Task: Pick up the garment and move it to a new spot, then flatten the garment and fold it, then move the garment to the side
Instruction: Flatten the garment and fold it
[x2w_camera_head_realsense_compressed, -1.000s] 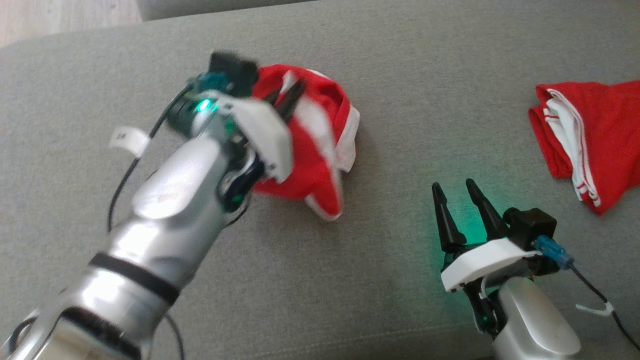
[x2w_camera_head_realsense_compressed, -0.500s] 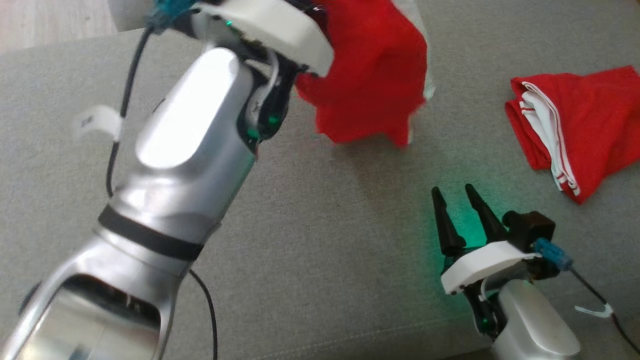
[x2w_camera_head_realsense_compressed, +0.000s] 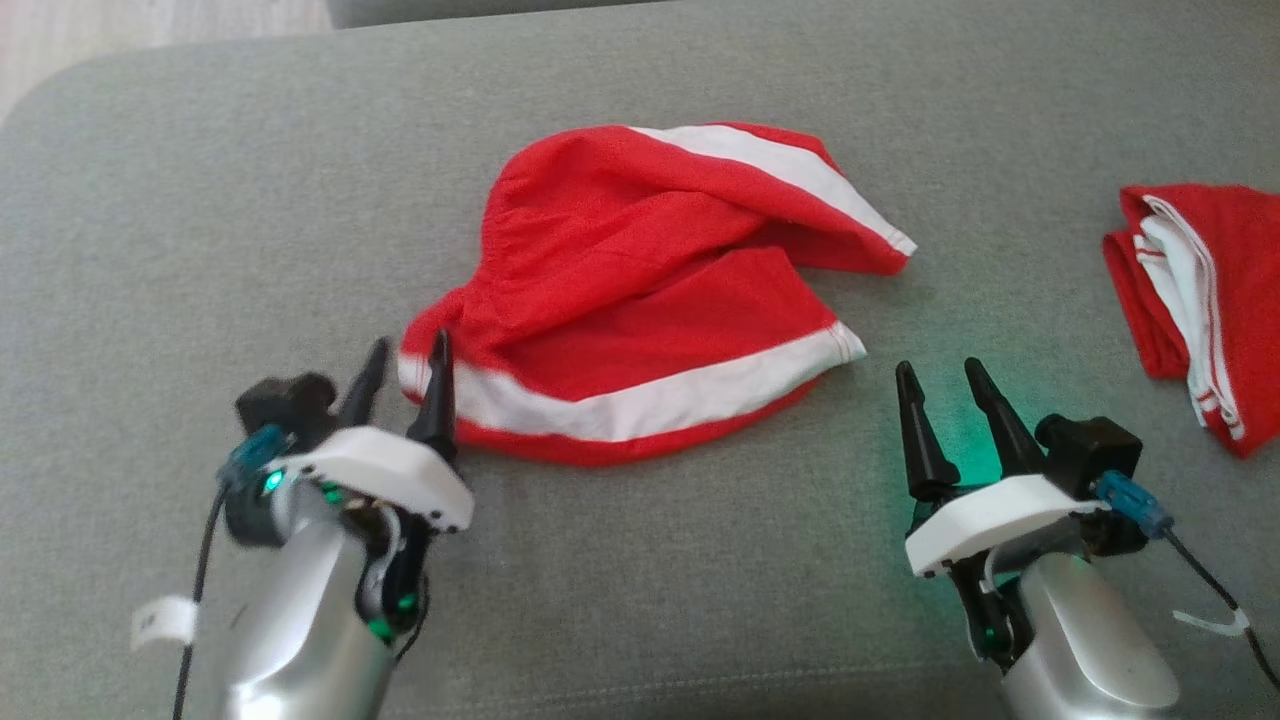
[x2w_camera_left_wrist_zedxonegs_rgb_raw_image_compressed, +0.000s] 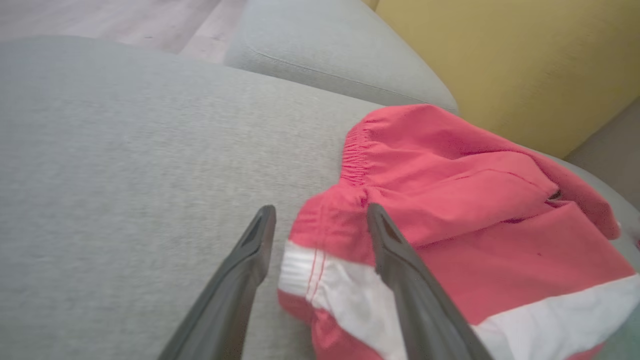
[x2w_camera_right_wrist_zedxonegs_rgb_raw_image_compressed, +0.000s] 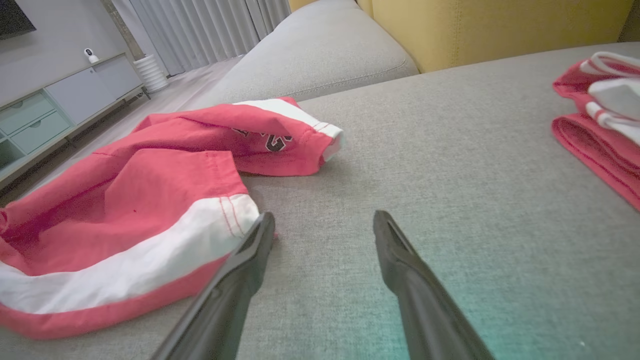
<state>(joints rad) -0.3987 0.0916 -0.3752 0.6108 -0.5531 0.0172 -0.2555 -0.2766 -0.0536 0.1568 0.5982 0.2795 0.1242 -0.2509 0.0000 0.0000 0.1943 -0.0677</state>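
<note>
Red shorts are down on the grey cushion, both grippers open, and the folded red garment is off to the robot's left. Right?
No: the folded red garment lies on the robot's right, past the right gripper; the head view shows it. The rest holds: red shorts on the grey cushion, left gripper and right both open.

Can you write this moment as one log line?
red shorts: crumpled on sofa | left gripper: open, at shorts' corner | right gripper: open, empty | next: flatten
</note>
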